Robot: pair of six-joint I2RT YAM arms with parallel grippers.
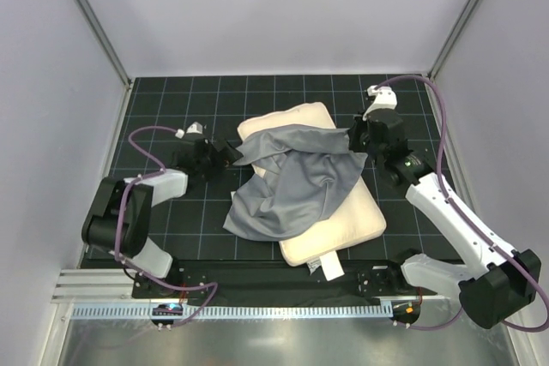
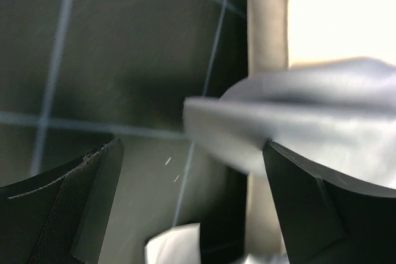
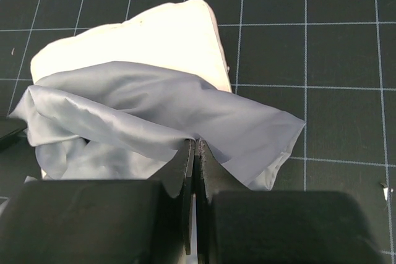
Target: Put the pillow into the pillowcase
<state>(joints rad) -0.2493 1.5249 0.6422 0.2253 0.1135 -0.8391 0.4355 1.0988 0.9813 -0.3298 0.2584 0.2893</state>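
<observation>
The black gridded tabletop [image 1: 171, 100] carries everything. On it the pillow [image 1: 360, 220] lies flat, large, cream and plump, with its long axis running on a diagonal from the far left towards the near right. Its far short end sits between the two arms and its near short end points at the arm bases.

The pillowcase [image 1: 292, 182] is draped over the top of the pillow and not around it. It covers the far and middle part, and its lower fold spills off the pillow's left edge onto the tabletop. It is thin, blue-grey and limp, bunched in soft folds. Which edge is the open mouth cannot be told from these views.

The coming move turns on the cloth stretching crosswise over the pillow, with one arm at each side of it. The right claw [image 1: 354, 137] is at the pillow's right edge, its jaws pressed together on a pinch of pillowcase edge, as its wrist view shows. The left claw [image 1: 227, 156] is just off the pillow's left edge with its jaws apart. A blurred corner of the pillowcase reaches into the gap between them, ungripped. Both are at the cloth, but only the right has hold, so the left side probably needs gripping next.

A small white tag [image 1: 327, 266] sticks out of the pillow's near end.
</observation>
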